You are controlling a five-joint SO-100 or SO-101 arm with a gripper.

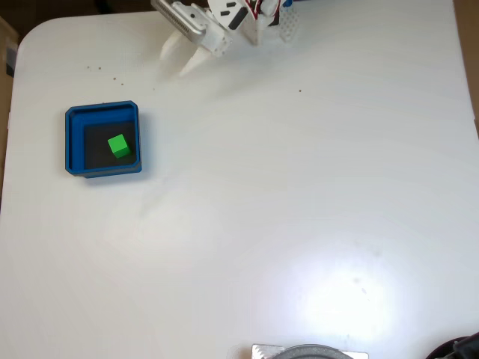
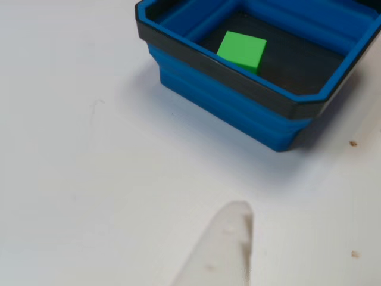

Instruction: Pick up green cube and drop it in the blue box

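Note:
The green cube [image 1: 119, 146] lies inside the blue box [image 1: 73, 142] on its dark floor, toward the right side in the fixed view. My gripper [image 1: 173, 65] hangs at the table's far edge, well up and to the right of the box, open, with nothing between its white fingers. In the other view the green cube [image 2: 241, 50] rests in the blue box [image 2: 226, 107] at the top, and one white fingertip [image 2: 221, 247] reaches in from the bottom edge, apart from the box.
The white table [image 1: 284, 209] has a rounded corner at upper left. A grey round object [image 1: 308, 351] and a dark object [image 1: 460, 348] sit at the near edge. Small dark specks [image 1: 105, 73] lie above the box.

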